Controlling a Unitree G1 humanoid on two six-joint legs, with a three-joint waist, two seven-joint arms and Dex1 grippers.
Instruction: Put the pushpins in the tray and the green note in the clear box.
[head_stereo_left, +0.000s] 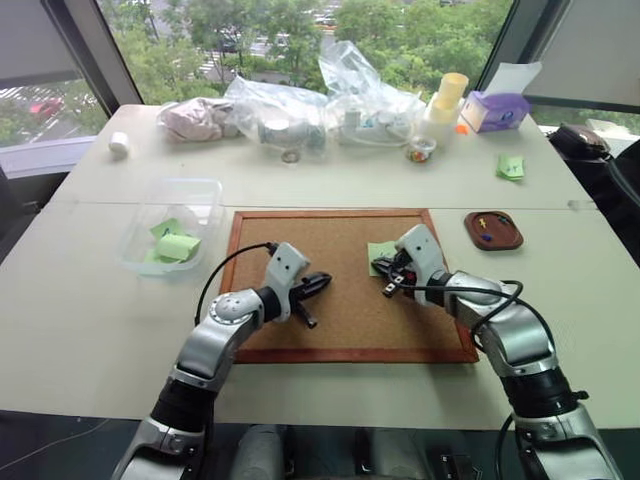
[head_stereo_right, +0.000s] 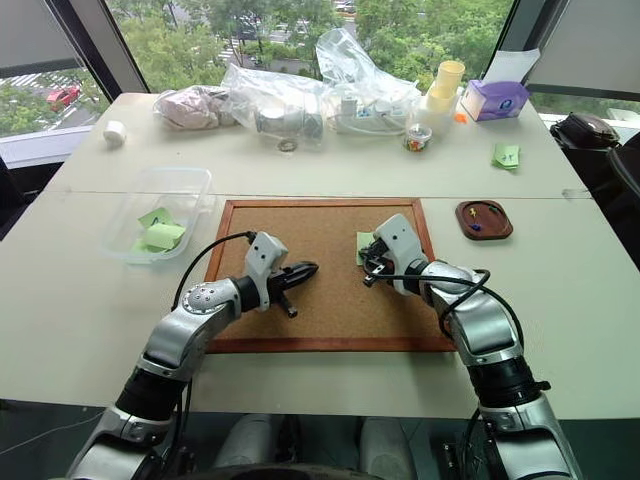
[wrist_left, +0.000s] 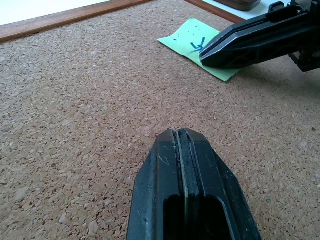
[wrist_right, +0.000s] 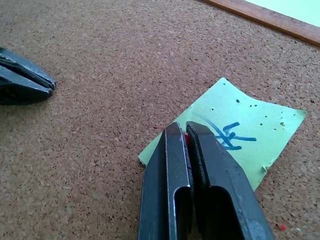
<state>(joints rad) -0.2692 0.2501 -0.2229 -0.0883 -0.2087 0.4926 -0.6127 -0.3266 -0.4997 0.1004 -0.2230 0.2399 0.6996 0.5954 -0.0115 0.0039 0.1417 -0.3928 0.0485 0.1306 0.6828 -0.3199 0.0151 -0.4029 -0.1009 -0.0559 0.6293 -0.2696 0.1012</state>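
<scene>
Here the right gripper (wrist_right: 186, 135) is closed on a red pin (wrist_right: 186, 135) that sticks in the green note (wrist_right: 235, 134) on the cork board (head_stereo_left: 340, 330), so the pin sits right between its fingertips. The tray (head_stereo_left: 494, 230) lies off to this arm's right, beyond the board's frame. The left gripper (head_stereo_left: 318, 283) is shut and empty, hovering over bare cork, well left of the note

The two head views look forward and down from above onto the table (head_stereo_left: 90, 330), both covering the cork board (head_stereo_left: 345, 300) and the window beyond. Each wrist view looks low and close along its own fingers across the cork surface. Both share the green note (wrist_right: 240, 135); each apparently also catches the opposite gripper.
</scene>
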